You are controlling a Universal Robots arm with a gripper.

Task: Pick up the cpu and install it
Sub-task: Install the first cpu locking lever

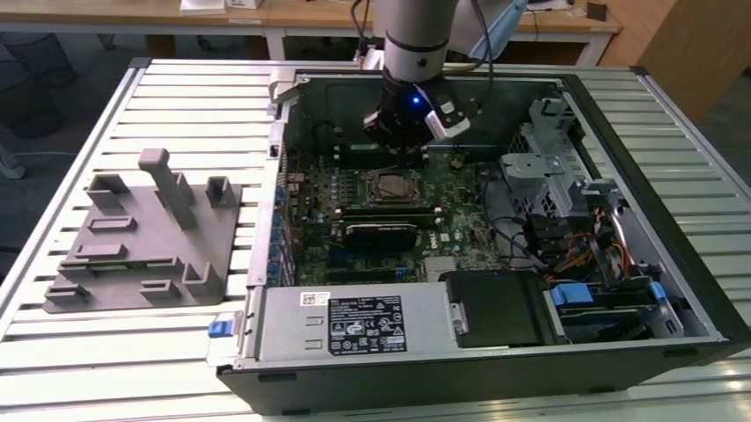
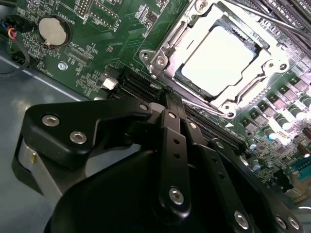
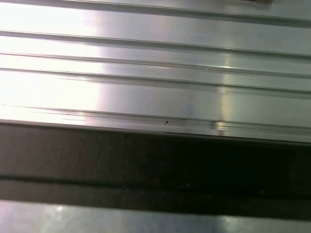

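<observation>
cpu (image 2: 219, 54): seated in the socket (image 2: 167, 46), upper right of the second wrist view.
jaws: closed, empty, just beside the socket.
gripper (image 1: 397, 151): upper centre of the exterior view, inside the case (image 1: 657, 220).
tray (image 1: 141, 242): left on the counter (image 1: 188, 88), exterior view.

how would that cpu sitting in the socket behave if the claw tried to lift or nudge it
The cpu looks like a thin, rigid plate, so it would likely stay stiff rather than flex. Its shiny metal top suggests a slippery surface. It lies flat inside the socket frame, so a sideways nudge would probably be blocked, and it seems unlikely to tip or roll.
</observation>
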